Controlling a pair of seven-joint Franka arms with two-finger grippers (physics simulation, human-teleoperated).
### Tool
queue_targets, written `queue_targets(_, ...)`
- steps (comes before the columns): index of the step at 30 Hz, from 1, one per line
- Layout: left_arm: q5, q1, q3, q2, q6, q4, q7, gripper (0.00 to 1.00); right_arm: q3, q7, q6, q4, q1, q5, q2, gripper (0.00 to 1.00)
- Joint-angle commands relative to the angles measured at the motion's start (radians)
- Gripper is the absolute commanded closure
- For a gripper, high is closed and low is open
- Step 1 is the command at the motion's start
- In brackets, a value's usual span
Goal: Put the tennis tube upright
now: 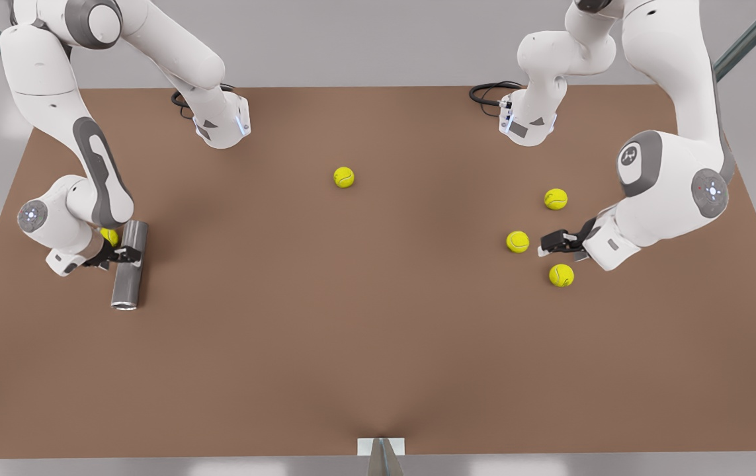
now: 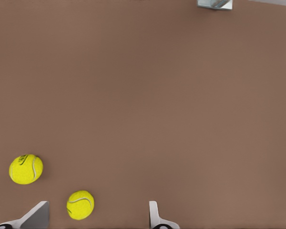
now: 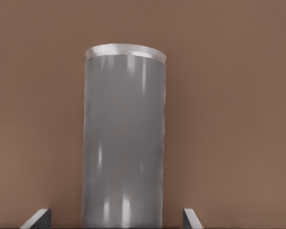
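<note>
Tube (image 1: 129, 264) lying flat on table (image 1: 351, 330), not upright. Right gripper (image 1: 127, 254) straddles it, fingers wide, no grip. Left gripper (image 1: 547, 244) open, empty, waiting near balls (image 1: 518, 241).

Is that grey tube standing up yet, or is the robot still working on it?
Not yet. The tube lies flat on the table. The right gripper is open astride its middle, not clamped. Gripping and tipping it upright remain. The left gripper waits open among the balls.
</note>
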Motion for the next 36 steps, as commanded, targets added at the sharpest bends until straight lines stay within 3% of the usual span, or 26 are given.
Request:
queue_targets(1, -0.002, 0.001, 0.001, 0.005, 0.004, 0.000, 0.000, 0.01, -0.001, 0.000, 0.005, -0.002, 0.000, 0.000, 0.000, 0.00)
queue_targets(18, -0.002, 0.013, 0.005, 0.008, -0.004, 0.006, -0.002, 0.01, -0.003, 0.014, 0.130, -0.074, -0.031, -0.003, 0.046, 0.00)
queue_targets(25, -0.003, 0.012, 0.005, 0.008, -0.008, 0.005, -0.003, 0.01, -0.003, 0.004, 0.137, -0.085, -0.029, -0.028, 0.043, 0.18)
queue_targets(36, 0.000, 0.018, 0.006, 0.009, -0.004, 0.005, 0.005, 0.01, -0.006, -0.003, 0.143, -0.091, -0.029, -0.042, 0.038, 0.26)
